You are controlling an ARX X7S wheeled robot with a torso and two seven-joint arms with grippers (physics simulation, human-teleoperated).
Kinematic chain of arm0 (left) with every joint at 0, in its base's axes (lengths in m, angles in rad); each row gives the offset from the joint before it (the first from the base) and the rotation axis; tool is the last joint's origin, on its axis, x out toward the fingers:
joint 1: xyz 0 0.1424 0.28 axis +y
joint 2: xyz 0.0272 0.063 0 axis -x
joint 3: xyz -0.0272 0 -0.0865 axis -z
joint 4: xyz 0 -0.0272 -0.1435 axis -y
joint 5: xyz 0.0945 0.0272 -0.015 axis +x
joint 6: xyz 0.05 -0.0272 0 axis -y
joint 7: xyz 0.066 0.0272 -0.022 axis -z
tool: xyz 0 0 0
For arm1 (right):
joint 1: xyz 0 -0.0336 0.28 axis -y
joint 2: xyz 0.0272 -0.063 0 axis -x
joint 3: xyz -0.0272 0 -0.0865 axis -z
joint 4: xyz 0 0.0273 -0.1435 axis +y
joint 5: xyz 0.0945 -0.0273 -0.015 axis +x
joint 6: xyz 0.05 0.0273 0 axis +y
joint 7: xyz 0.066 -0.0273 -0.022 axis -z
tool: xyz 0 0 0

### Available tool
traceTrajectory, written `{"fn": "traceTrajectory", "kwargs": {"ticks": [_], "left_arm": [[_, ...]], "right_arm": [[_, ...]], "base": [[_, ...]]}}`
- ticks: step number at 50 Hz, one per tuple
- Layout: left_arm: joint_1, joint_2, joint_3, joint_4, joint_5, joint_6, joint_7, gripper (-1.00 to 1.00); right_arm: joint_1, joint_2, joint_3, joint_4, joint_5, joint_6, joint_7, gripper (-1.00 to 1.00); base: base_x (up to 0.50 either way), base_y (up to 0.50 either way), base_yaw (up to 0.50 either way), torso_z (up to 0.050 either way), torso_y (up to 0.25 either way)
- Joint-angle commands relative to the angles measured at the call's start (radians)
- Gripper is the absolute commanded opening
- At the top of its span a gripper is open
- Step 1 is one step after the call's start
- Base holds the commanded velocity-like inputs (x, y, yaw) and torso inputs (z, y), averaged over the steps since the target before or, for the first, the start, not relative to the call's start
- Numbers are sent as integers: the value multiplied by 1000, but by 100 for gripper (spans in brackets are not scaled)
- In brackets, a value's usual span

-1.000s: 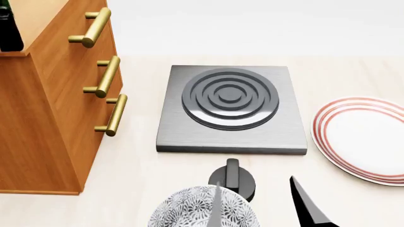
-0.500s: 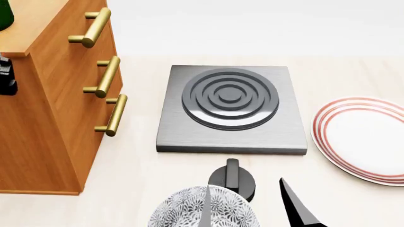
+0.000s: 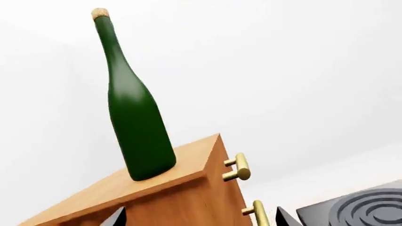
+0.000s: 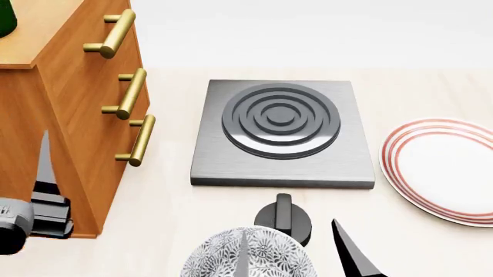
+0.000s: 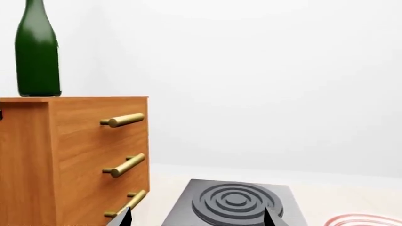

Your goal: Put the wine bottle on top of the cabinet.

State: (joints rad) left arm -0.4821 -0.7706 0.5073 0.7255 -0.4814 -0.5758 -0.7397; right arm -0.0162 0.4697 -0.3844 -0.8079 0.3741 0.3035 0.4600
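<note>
Wine bottle [image 3: 139, 127] stood on cabinet [image 3: 182, 188], above left pincer [image 4: 38, 190]; pincer spread, empty. Retreat best made straight, cabinet side untouched.

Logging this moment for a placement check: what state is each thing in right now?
wine bottle: upright on the cabinet top, corked, free of both grippers.
cabinet: all three drawers closed.
left gripper: open, empty, below the cabinet top.
right gripper: open, empty.
hotplate: bare, nothing on it.
plate: empty, flat on the table.
patterned bowl: at the near edge, contents not visible.
</note>
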Motion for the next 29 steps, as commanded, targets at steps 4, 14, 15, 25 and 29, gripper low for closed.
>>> {"fn": "traceTrajectory", "kwargs": {"ticks": [4,14,15,25,29], "left_arm": [[209,52,119,72,130,141,-11,100],[191,78,217,68,198,75,7,100],[196,80,215,67,194,87,8,100],[202,75,202,73,178,98,7,100],[200,76,201,77,176,95,6,100]], "right_arm": [[5,-20,-14,17,-43,-3,-21,100],[14,-20,-27,7,-49,9,-18,100],[15,-19,-27,4,-49,12,-16,100],[20,-17,-27,-6,-44,20,-10,100],[20,-16,-29,-2,-45,16,-11,100]], "base": [[0,0,0,0,0],[0,0,0,0,0],[0,0,0,0,0],[0,0,0,0,0],[0,0,0,0,0]]}}
